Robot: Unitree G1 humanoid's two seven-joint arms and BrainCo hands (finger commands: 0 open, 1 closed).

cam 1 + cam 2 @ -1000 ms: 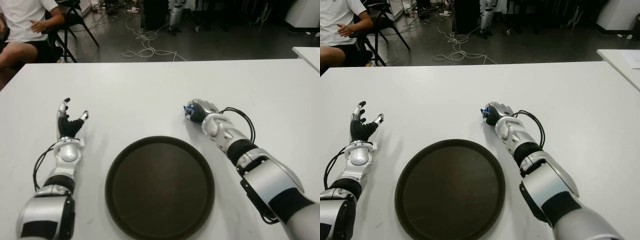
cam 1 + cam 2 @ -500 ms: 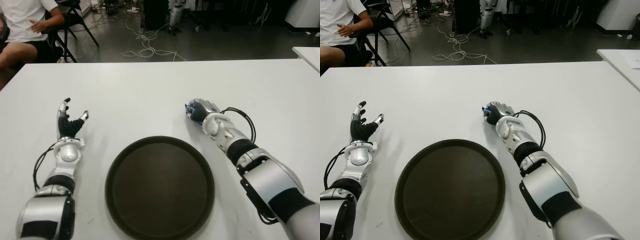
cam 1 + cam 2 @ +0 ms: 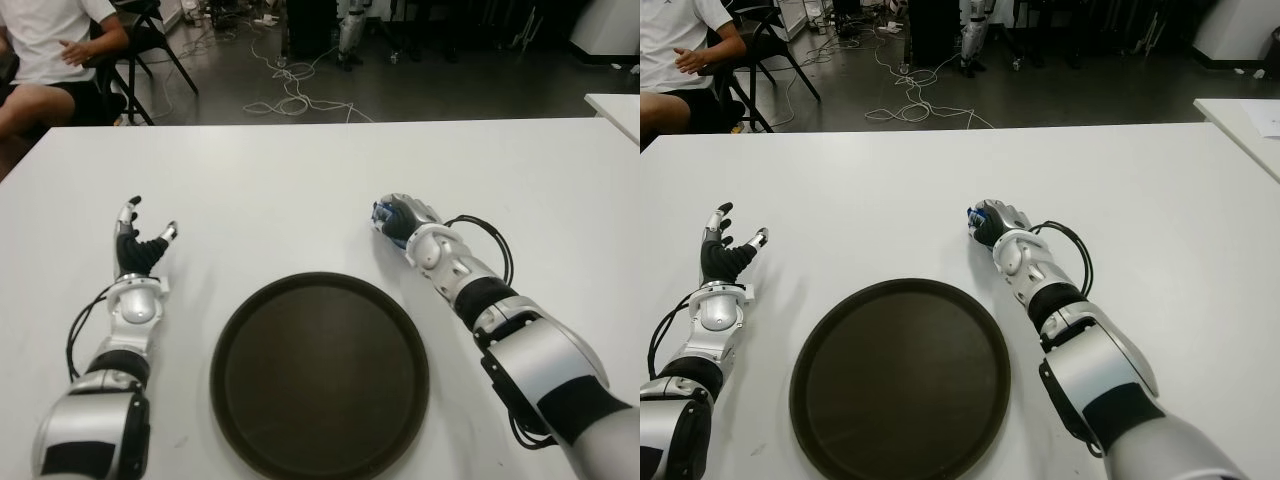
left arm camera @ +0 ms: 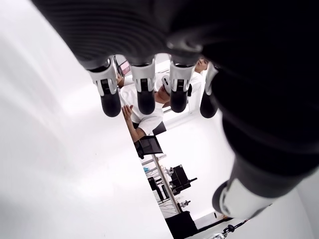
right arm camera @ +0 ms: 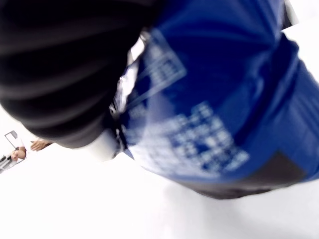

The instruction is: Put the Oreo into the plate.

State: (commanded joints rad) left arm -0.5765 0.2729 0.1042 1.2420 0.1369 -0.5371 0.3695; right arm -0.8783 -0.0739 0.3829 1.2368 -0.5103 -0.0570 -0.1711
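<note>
A blue Oreo packet (image 5: 214, 114) fills the right wrist view, pressed against the palm with dark fingers curled over it. In the eye views my right hand (image 3: 398, 217) is closed around it, only a blue sliver (image 3: 380, 212) peeking out, just above the white table (image 3: 300, 190) behind the plate's right rim. The round dark brown plate (image 3: 320, 372) lies at the table's front centre with nothing on it. My left hand (image 3: 140, 245) shows to the left of the plate, fingers spread upward and holding nothing.
A seated person in a white shirt (image 3: 50, 50) is beyond the table's far left corner, beside black chairs. Cables (image 3: 290, 90) lie on the dark floor behind. A second white table's corner (image 3: 615, 108) shows at the far right.
My right hand, still closed on the Oreo packet, has drifted slightly up and to the right. The left hand and the plate have not moved.
</note>
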